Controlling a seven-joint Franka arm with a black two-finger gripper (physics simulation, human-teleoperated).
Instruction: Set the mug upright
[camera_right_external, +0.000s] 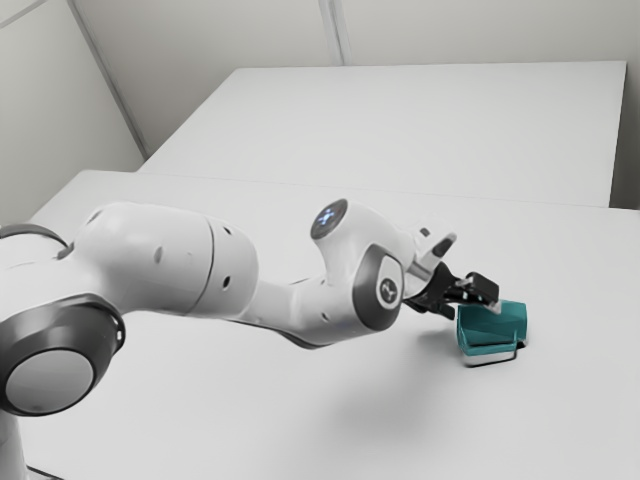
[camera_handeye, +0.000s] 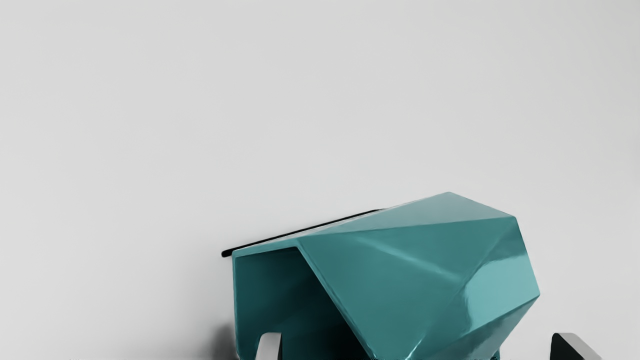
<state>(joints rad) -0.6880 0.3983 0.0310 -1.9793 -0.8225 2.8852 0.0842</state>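
A teal faceted mug (camera_right_external: 492, 322) lies on its side on the table toward the exterior view's right, its thin handle low at the near side. The black gripper (camera_right_external: 484, 298) is at the mug's upper edge, on the side nearer the arm. In the wrist view the mug (camera_handeye: 420, 270) has its dark hollow mouth near one fingertip, and the gripper (camera_handeye: 417, 346) stands open with its fingertips wide apart. One fingertip overlaps the mouth; the other is beyond the opposite end. Whether either touches the mug I cannot tell.
The white table (camera_right_external: 250, 400) extends around the mug on all sides. Behind it stands another white surface (camera_right_external: 430, 120), with pale walls further back. The arm's links stretch low across the table from the exterior view's left.
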